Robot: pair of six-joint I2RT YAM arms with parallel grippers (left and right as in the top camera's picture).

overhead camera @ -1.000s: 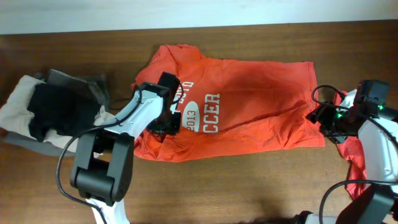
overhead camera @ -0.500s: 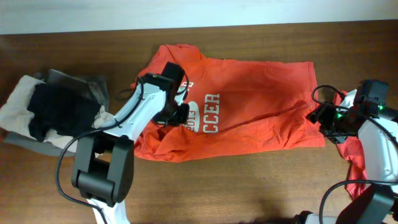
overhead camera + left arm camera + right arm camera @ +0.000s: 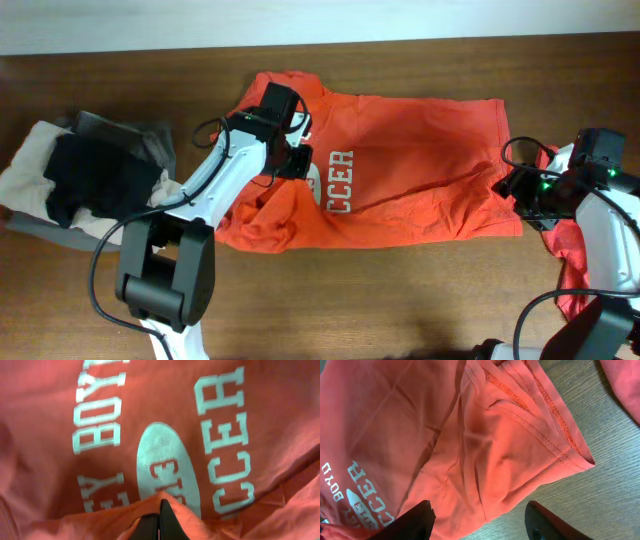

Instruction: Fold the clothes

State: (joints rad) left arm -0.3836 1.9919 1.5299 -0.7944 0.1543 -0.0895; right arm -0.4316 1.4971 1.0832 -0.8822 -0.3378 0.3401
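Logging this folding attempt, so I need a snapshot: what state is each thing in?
T-shirt: spread print-up, crumpled on its left side.
left gripper: shut on a T-shirt fold.
right gripper: open, at the T-shirt's hem corner.
second red garment: bunched, unfolded.
clothes pile: heaped, unfolded.

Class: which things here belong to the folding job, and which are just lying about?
Job: orange-red T-shirt; red garment at the right.
Lying about: pile of black, beige and grey cloth at the left.
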